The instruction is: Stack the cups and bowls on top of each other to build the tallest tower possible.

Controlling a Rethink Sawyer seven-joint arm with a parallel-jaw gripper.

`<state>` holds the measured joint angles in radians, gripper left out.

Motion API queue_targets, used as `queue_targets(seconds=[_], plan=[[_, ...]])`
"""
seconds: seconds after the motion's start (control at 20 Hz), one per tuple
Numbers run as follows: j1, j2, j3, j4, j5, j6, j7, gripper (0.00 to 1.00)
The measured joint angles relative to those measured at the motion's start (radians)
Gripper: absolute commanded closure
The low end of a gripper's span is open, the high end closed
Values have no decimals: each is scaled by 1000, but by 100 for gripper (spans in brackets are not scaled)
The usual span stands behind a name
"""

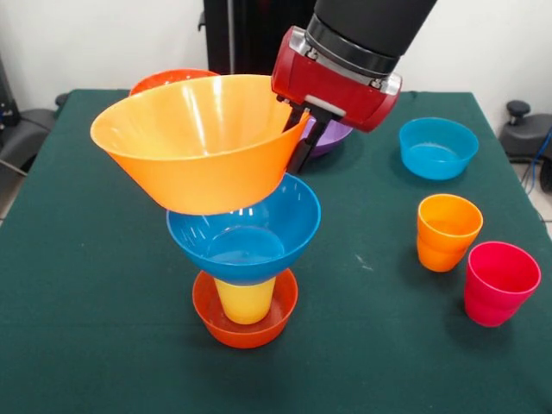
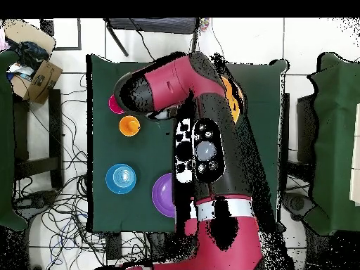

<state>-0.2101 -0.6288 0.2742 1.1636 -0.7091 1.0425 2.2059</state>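
Gripping large orange bowl [image 1: 197,138] rim, pincer [image 1: 301,138] tilted

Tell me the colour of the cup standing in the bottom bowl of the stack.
Yellow. The cup shows best in the front view.

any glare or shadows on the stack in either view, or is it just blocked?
Front view: soft even light, small highlights inside the large blue bowl and large orange bowl, which tilts under the gripper and shades the blue one's rim. Overhead view: the arm hides the stack; only an orange sliver shows beside it.
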Motion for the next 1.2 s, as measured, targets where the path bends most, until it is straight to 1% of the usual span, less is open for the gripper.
queue_targets(seconds=[0.3,0.75,0.9,1.2], plan=[[13,-1,-28,0,0,5,0,100],[37,-1,-46,-2,3,27,0,100],[44,3,-50,-9,4,27,0,100],[57,31,-62,-52,6,27,0,100]])
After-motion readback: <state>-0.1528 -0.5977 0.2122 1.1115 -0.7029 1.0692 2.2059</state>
